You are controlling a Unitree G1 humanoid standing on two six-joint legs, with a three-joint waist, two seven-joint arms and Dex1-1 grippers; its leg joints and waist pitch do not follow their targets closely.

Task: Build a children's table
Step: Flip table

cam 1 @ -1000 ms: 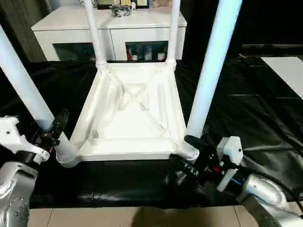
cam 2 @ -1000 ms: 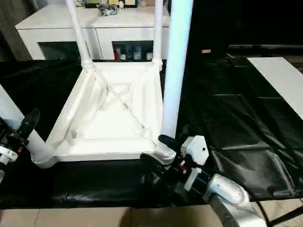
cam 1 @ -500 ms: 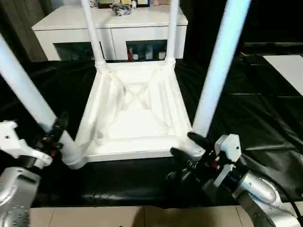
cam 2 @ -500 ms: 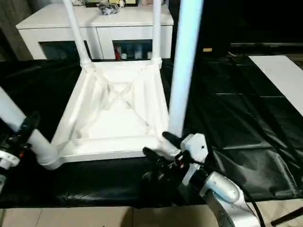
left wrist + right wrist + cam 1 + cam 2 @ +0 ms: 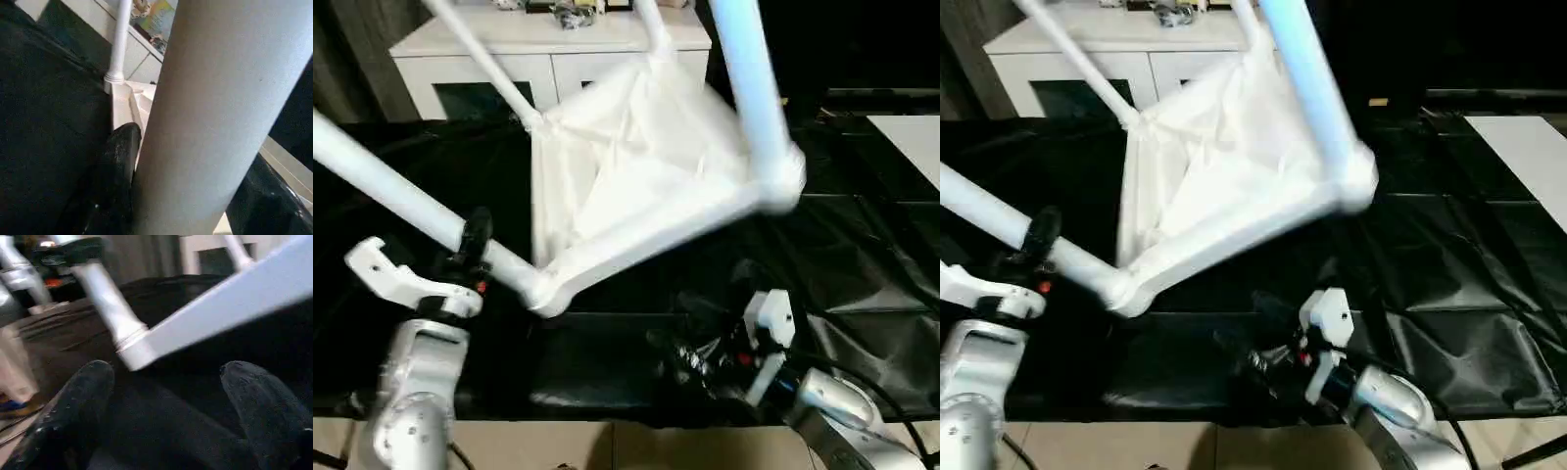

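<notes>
L tool (image 5: 473, 238) clamps near-left leg (image 5: 391, 191), table (image 5: 636, 186) tilted up to the right; R tool (image 5: 164, 396) wide open, empty, below raised near edge.

Tabletop (image 5: 636, 147), white: one. Legs (image 5: 396, 191), white tube, fitted: four. Cabinet (image 5: 558, 54): one; grippers (image 5: 166, 396): two
</notes>
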